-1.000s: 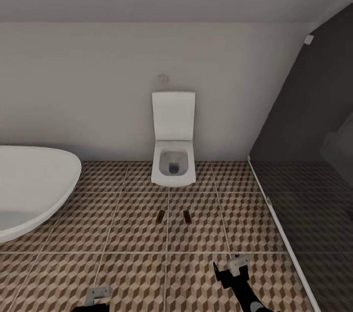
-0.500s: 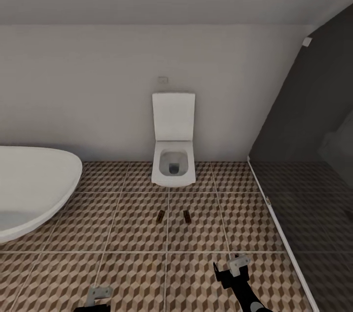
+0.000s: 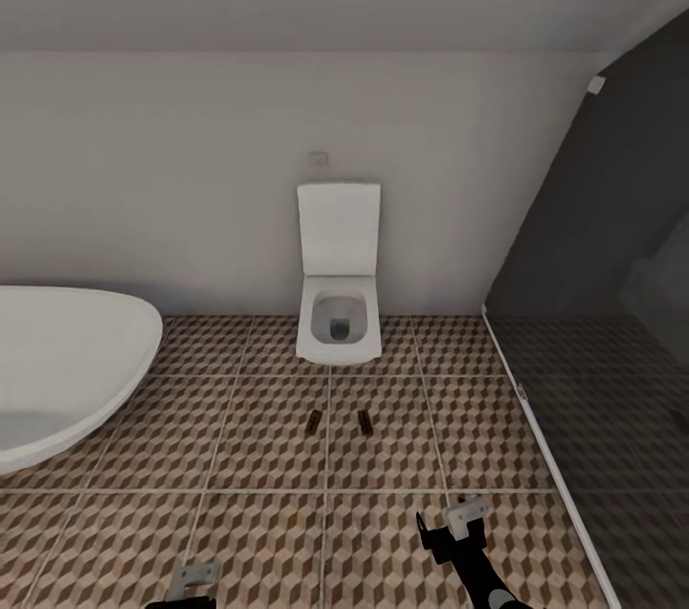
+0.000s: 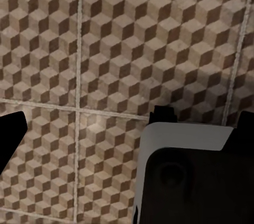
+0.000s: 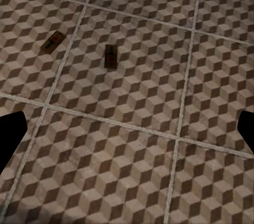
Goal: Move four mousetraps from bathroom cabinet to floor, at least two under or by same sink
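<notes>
Two mousetraps lie flat on the cube-patterned floor, near each other but apart, just in front of a white wall-hung toilet with its lid raised. In the right wrist view the same traps rest on separate tiles with a grout line between them. A white oval bathtub sits to the left and a dark glass shower screen to the right. The left gripper and the right gripper hang low over bare tiles; both look spread and empty. No writing can be read anywhere.
</notes>
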Controlling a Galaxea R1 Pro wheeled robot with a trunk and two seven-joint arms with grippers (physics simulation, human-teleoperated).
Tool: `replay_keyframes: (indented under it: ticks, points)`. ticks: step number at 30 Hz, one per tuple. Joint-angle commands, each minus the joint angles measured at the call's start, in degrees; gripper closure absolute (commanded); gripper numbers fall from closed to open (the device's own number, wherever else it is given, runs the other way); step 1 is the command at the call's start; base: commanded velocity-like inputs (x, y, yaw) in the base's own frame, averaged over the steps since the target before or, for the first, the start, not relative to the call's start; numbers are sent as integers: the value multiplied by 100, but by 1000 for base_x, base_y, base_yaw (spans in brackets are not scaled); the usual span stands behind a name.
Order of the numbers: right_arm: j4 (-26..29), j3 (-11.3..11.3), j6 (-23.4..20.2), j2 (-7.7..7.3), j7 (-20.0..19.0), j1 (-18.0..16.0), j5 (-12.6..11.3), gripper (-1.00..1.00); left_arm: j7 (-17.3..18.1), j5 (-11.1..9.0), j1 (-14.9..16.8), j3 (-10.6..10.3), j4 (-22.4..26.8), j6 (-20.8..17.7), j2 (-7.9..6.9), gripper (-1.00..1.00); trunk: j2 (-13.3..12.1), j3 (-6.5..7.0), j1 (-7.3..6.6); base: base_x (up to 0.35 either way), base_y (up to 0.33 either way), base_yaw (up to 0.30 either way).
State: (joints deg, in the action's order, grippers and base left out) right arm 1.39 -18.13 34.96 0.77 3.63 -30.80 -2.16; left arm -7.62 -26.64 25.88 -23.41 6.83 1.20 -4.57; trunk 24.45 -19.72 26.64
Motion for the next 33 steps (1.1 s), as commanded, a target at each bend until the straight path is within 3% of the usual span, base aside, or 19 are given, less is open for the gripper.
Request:
replay_keyframes:
  ticks: [1,4,14,33]
  points:
    - [-7,-50,15,2,36,-5,-21,-100,-20,-52,1,-50,1,12,0,-100,-33,12,-20,0,0,0]
    - [-7,-50,17,2,37,-5,-18,-100,-20,-52,3,-50,-3,12,5,-100,-154,77,-86,0,0,0]
    - [-7,-50,20,-31,40,-5,-13,-100,-20,-52,1,-50,-12,9,9,-100,-154,133,-86,0,0,0]
    - [-7,-52,13,-189,41,-5,-20,-100,-20,-52,2,-50,-46,7,52,-100,-154,147,-86,0,0,0]
